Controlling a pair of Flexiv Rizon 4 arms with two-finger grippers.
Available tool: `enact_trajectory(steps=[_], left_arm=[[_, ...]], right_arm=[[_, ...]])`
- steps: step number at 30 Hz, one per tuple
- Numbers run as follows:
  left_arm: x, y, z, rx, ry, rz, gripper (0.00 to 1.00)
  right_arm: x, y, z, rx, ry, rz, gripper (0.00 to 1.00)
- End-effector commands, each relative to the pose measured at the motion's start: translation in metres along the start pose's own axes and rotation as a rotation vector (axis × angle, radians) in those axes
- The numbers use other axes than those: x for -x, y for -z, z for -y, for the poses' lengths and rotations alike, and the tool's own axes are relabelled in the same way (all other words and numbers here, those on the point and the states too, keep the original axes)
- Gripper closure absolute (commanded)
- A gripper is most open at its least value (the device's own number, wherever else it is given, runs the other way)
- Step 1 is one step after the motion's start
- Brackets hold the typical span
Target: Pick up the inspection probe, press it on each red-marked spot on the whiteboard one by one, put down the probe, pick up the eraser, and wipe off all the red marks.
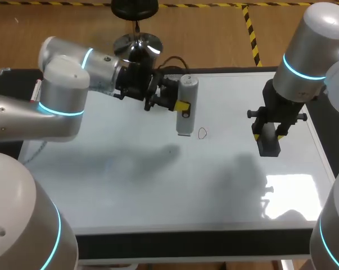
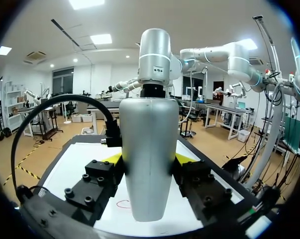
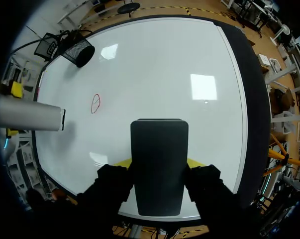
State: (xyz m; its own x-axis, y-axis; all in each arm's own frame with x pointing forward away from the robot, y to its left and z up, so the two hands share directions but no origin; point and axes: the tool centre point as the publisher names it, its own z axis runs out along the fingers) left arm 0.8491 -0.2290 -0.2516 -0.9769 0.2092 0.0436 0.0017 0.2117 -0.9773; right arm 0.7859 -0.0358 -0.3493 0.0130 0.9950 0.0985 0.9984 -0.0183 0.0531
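Probe (image 1: pixel 187 90) and eraser (image 1: pixel 269 147) held at whiteboard (image 1: pixel 158 185)
The probe is clamped by the left hand (image 1: pixel 183 106), tip just at 9 o'clock of the red mark (image 1: pixel 202 133); the eraser is clamped by the right hand (image 1: pixel 269 135) at the mark's 3 o'clock.

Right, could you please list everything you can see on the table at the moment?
whiteboard: one, white, dark-framed, covering the table.
inspection probe: one, silver, held by the left gripper over the board's far middle.
red mark: one, red loop, mid-board beside the probe's tip.
eraser: one, black, held by the right gripper over the board's right side.
mesh cup: one, black, by the board's far edge.
left gripper: one, yellow-tipped, shut on the probe.
right gripper: one, yellow-tipped, shut on the eraser.
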Motion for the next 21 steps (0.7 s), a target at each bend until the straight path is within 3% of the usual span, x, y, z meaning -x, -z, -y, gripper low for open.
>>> enact_trajectory(steps=[1,21], left_arm=[[-0.011,0.015,0.002,-0.001,-0.002,0.018,1.00],[-0.023,0.066,-0.008,0.005,-0.015,0.063,1.00]], right_arm=[[0.001,0.000,0.000,0.001,0.001,-0.002,1.00],[0.001,0.000,0.000,0.001,0.001,-0.002,1.00]])
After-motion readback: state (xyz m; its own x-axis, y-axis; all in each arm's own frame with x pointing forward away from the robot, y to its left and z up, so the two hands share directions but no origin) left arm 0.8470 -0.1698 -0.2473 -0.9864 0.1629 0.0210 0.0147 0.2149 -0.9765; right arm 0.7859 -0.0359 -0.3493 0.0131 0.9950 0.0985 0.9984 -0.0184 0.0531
